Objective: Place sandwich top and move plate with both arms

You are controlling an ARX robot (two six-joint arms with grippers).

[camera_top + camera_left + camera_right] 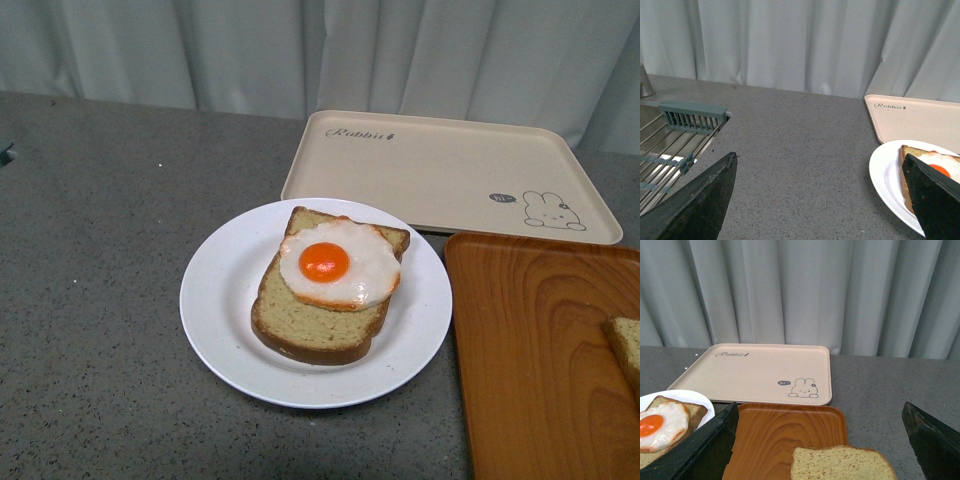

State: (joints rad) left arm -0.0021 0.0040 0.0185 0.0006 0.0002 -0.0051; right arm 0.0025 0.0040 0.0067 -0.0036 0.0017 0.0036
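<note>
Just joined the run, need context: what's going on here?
Nothing is being handled yet. The egg-topped bread slice sits on the plate; the sandwich top lies on the wooden tray to its right. The left gripper and right gripper both hover with jaws open and empty, the right one facing the sandwich top.

Grey speckled counter [100,300] is being used as the carrying surface. Three items are being borne directly on it, with the round white plate [215,300] being taken as landmark. Beige rabbit-print tray [450,170] is being supported just behind the plate and to its right; contact cannot be told. Orange-brown wooden tray [530,350] is being supported just right of the plate's rim, narrowly apart.
</note>
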